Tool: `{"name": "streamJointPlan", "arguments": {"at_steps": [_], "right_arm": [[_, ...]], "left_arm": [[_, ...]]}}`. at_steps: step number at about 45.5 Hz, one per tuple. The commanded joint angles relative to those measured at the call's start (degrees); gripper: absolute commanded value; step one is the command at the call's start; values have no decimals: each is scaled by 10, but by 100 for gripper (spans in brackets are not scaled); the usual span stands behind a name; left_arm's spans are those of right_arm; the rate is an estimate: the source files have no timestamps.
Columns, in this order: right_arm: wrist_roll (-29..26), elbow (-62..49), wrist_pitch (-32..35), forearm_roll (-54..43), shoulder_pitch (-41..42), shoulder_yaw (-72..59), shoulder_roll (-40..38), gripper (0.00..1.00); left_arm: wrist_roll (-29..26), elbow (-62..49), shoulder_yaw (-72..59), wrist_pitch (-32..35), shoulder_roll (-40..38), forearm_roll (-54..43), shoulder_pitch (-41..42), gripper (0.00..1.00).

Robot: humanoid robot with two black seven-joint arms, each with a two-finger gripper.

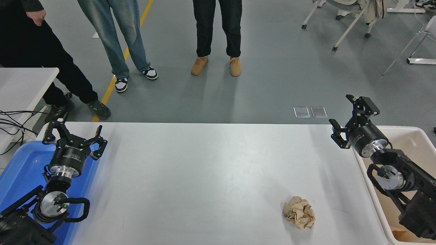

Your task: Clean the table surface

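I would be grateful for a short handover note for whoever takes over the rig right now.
Left gripper: open, empty, parked above the blue bin at the table's left edge.
Right gripper: open, empty, raised near the far right corner, beside the beige bin.
Table surface: one crumpled brown paper ball lies near the front right.
Done: nothing in hand; some brown scrap shows in the beige bin.
Left: pick up the ball, probably into the beige bin.

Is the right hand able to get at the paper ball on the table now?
Probably yes. The right hand is open and holds nothing, above the table's far right corner. The paper ball lies alone nearer the camera, with nothing between them.
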Motion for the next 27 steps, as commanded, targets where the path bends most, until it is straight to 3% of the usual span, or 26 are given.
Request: {"name": "streamJointPlan", "arguments": {"at_steps": [1, 7, 19, 27], "right_arm": [[3, 5, -10, 2, -9, -6, -14, 99], [-4, 14, 17, 2, -10, -9, -35, 99], [-24, 137, 200, -1, -54, -56, -172, 99], [-21, 159, 244, -15, -42, -112, -223, 99]], "left_arm": [[1, 0, 0, 0, 1, 0, 0, 99], [1, 0, 0, 0, 0, 0, 0, 99], [1, 0, 0, 0, 0, 0, 0, 99], [1, 0, 0, 0, 0, 0, 0, 99]]}}
